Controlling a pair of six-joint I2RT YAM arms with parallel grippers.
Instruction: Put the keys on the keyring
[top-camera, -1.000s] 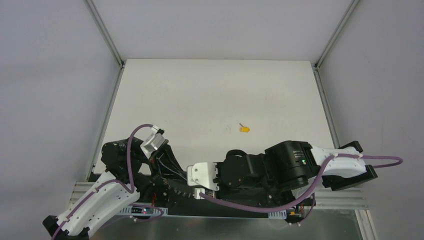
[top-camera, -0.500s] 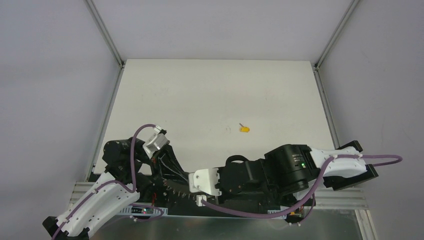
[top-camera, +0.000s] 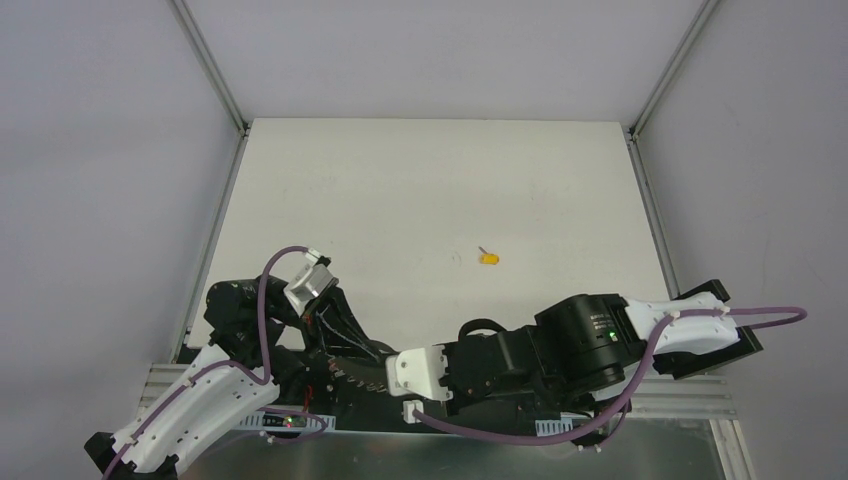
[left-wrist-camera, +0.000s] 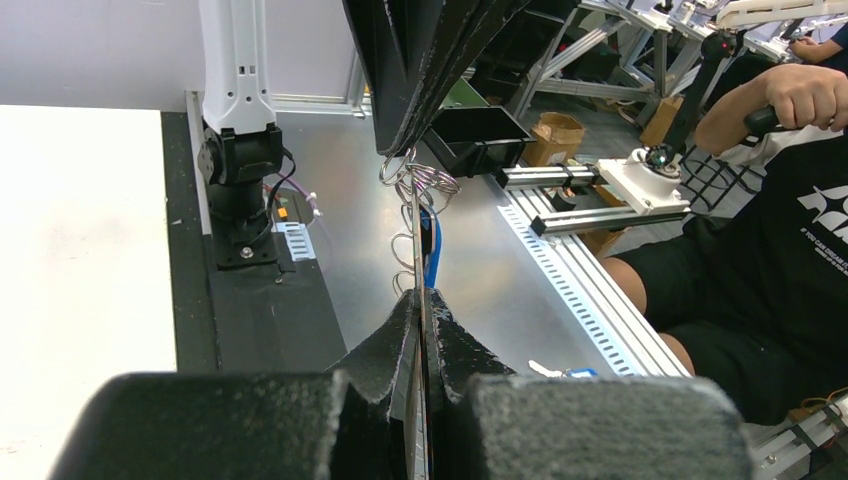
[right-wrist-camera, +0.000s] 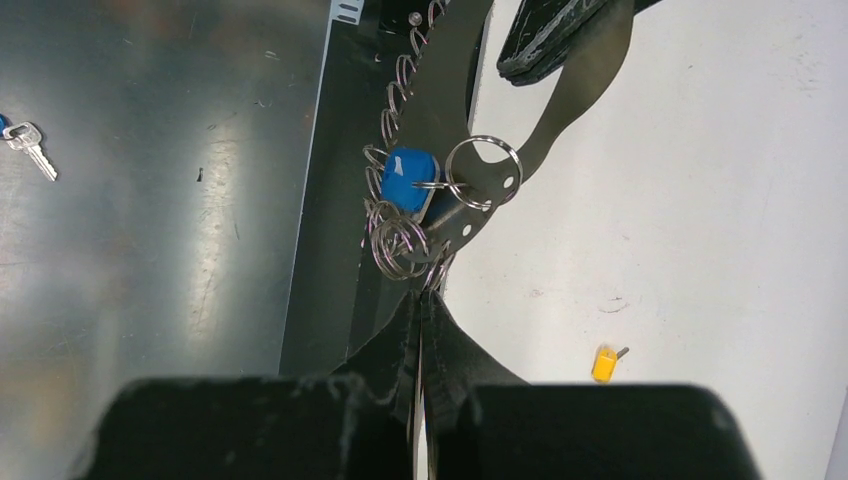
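Both grippers meet over the arm bases at the table's near edge. My left gripper (left-wrist-camera: 420, 312) is shut on the keyring (left-wrist-camera: 408, 178), seen edge-on as a thin metal plate running up from the pads. My right gripper (right-wrist-camera: 425, 298) is shut on the same keyring (right-wrist-camera: 483, 172), a cluster of silver loops with a blue-headed key (right-wrist-camera: 408, 180) hanging on it. A dark strip with holes runs through the cluster. A yellow-headed key (top-camera: 489, 258) lies alone on the white table, also seen as the yellow key (right-wrist-camera: 603, 364). One loose silver key (right-wrist-camera: 25, 140) lies on the metal plate.
The white table (top-camera: 420, 190) stretches away behind the grippers. The left arm's base (left-wrist-camera: 240, 170) stands on a black mount beside the metal plate (left-wrist-camera: 480, 260). A slotted rail (left-wrist-camera: 590, 300) borders the plate, and a seated person (left-wrist-camera: 790, 240) is just beyond it.
The right arm has drawn its wrist back toward the near edge and slightly right, with the grip kept. The left arm has barely moved. The yellow key stays put.
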